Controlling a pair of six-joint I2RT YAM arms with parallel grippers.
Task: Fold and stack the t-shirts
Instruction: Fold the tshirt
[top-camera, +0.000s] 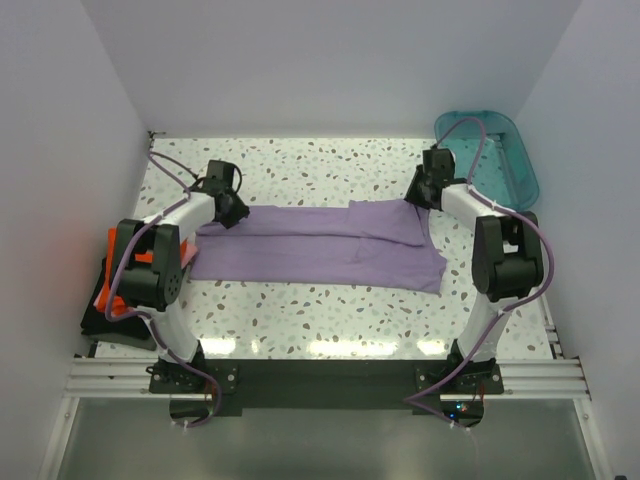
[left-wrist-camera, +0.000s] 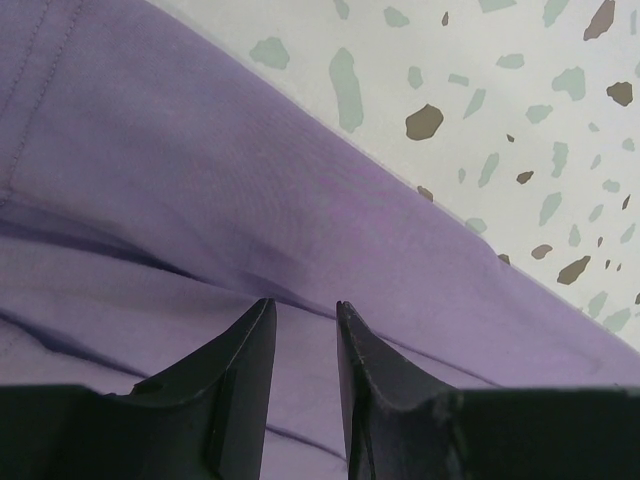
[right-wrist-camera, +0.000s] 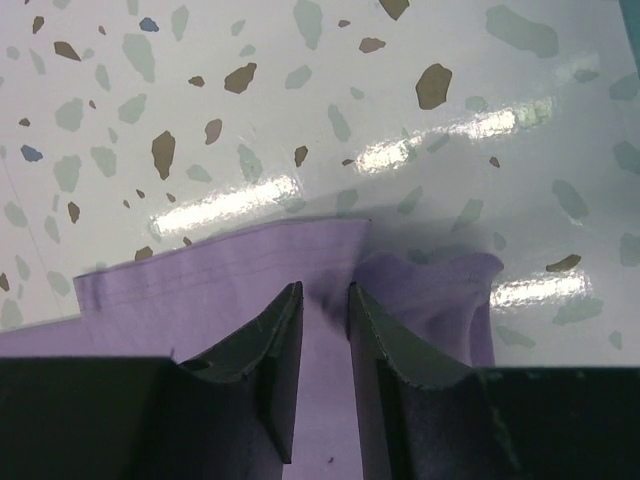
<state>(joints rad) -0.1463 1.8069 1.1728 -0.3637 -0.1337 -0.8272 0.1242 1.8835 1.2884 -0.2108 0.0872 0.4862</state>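
speckled surface (top-camera: 330, 310) carries the lavender shirt (top-camera: 310, 245) in the middle, folded to a long strip, i think not finished; left hand (left-wrist-camera: 305, 305) and right hand (right-wrist-camera: 325, 290) stand narrowly open at its far corners; orange-red shirt (top-camera: 112, 295) lies at left.

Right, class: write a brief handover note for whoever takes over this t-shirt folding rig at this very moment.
Left gripper: jaws narrowly apart on the lavender shirt, far left corner; grip unclear.
Right gripper: same at the far right corner.
The shirt lies spread mid-table, seemingly partly folded.
Orange-red shirt and dark shirt sit piled at the left edge.
To do: finish folding, stack.
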